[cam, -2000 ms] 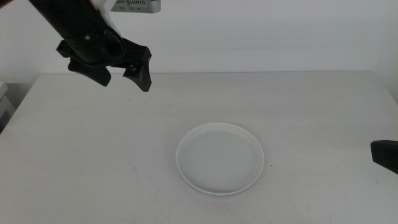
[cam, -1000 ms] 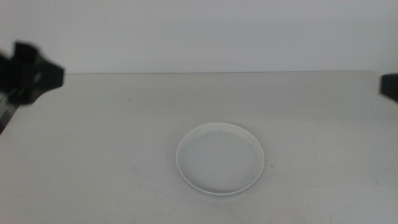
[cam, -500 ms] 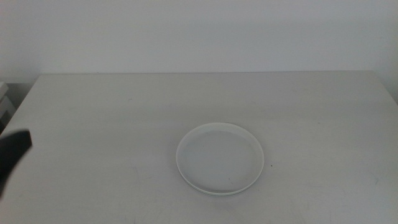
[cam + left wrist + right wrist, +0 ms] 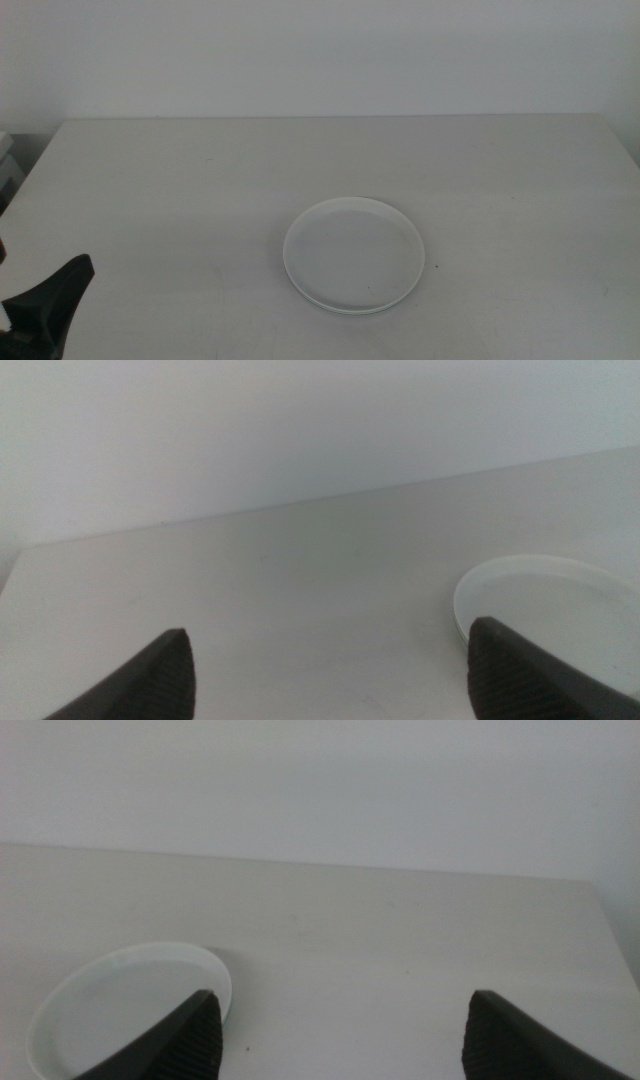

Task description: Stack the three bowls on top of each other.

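Note:
A white bowl (image 4: pixel 353 254) lies near the table's middle. A thin second rim peeks out under its near edge, so it rests on at least one other bowl. It also shows in the left wrist view as the white bowl (image 4: pixel 560 610) and in the right wrist view as the white bowl (image 4: pixel 120 1000). My left gripper (image 4: pixel 52 298) is held well above the near left corner, far from the stack. In its wrist view the left gripper (image 4: pixel 328 632) is open and holds nothing. My right gripper (image 4: pixel 342 998) is open and empty too, and is out of the middle view.
The pale table (image 4: pixel 180 180) ends at a white wall behind. A small light object (image 4: pixel 8 165) stands past the table's left edge.
My left arm has pulled back from high over the far left of the table to the near left corner. The right gripper has left the middle view. The bowl stack has not moved.

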